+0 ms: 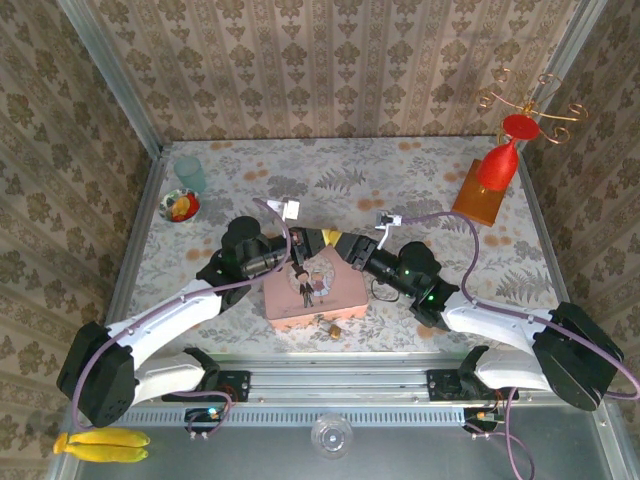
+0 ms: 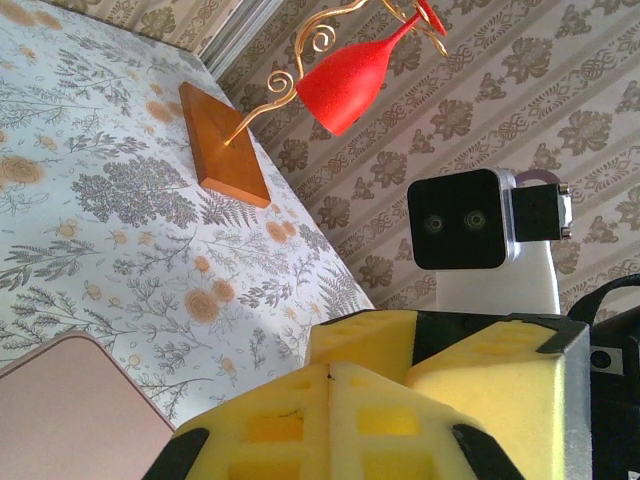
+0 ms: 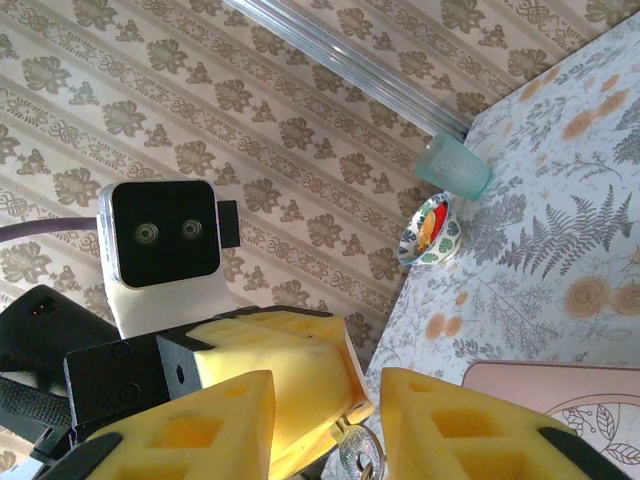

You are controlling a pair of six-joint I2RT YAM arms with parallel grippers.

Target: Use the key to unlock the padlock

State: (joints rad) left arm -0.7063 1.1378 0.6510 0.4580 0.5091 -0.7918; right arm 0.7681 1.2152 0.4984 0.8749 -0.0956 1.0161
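The unlocking is not done yet, as far as I can judge. The padlock [image 1: 335,328] seems to be the small brass nub that lies on the worktop [image 1: 250,190], just beside the near edge of the pink tin [image 1: 345,295], and nothing touches it.

Both hands meet above the far edge of the tin, well apart from that nub. The left hand [image 1: 318,241] has its pads pressed together. In the right wrist view, a small metal piece with a round loop sticks out at their tips. I take it for the key [image 3: 360,455], but it is too small to be sure.

The right hand [image 1: 348,250] has its fingers apart, one on each side of the key, not clamped on it. What is left: to grip the key firmly, bring it to the padlock, insert it and turn it.
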